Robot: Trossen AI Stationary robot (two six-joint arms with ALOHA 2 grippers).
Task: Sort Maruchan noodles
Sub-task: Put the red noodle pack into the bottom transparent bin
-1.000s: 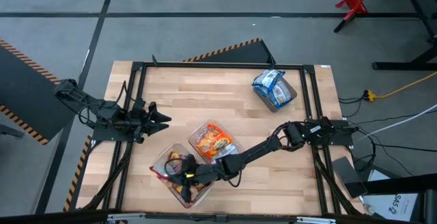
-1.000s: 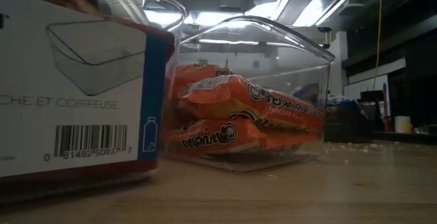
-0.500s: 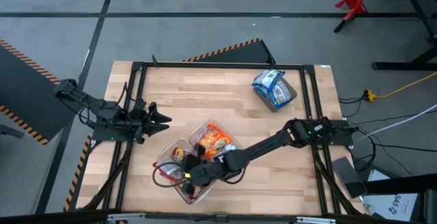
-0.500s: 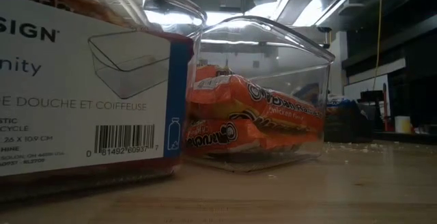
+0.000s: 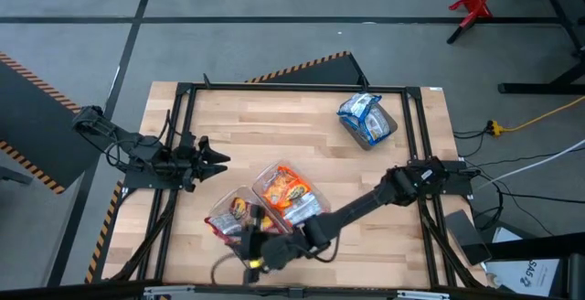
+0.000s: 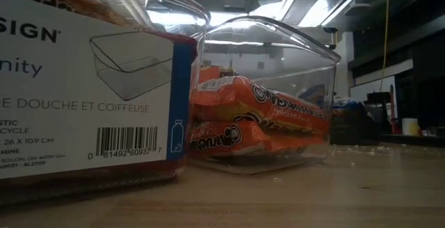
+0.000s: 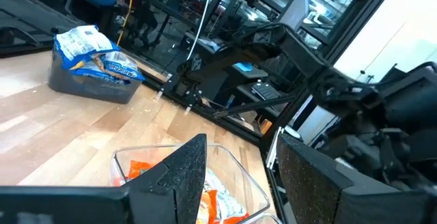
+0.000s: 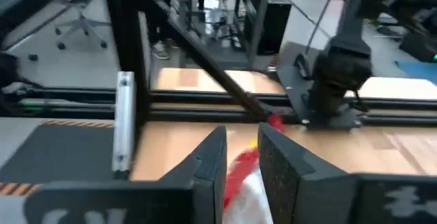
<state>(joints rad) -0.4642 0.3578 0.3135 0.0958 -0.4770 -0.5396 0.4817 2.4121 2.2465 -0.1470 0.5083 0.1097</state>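
The sort looks close to done: the red packets (image 5: 230,214) lie in a clear tub (image 5: 222,229) at the near edge of the table, touching a second clear tub (image 5: 306,210) of orange packets (image 5: 284,187), while the blue packets (image 5: 364,110) sit in a dark grey tub (image 5: 377,135) well apart, toward the far right corner. The right gripper (image 5: 258,250) hangs well above the table, just beside the red tub's near end, fingers a narrow gap apart; a red-and-white scrap shows between them in its wrist view, though whether it grips a packet is hard to tell. The next move probably calls for checking the drop. The red packets' long axis runs diagonally with their tub. The left gripper (image 5: 217,160) waits spread, empty, beyond that tub.
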